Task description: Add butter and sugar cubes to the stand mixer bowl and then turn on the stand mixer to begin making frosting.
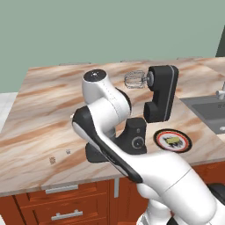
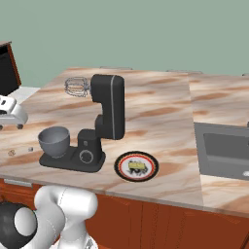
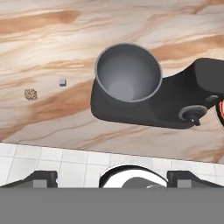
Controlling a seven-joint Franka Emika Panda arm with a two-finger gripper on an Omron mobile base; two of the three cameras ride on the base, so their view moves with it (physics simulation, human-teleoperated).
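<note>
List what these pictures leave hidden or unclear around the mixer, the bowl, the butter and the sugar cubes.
- Bowl: in the left base view the arm covers it.
- Mixer: in the hand view its head is cut off by the right edge.
- Butter on the plate: dark marks on it, too small to read.
- Sugar cubes: tiny specks; one looks speckled brown.
- Hand: only its tips show at the hand view's bottom; open or shut, unclear.
</note>
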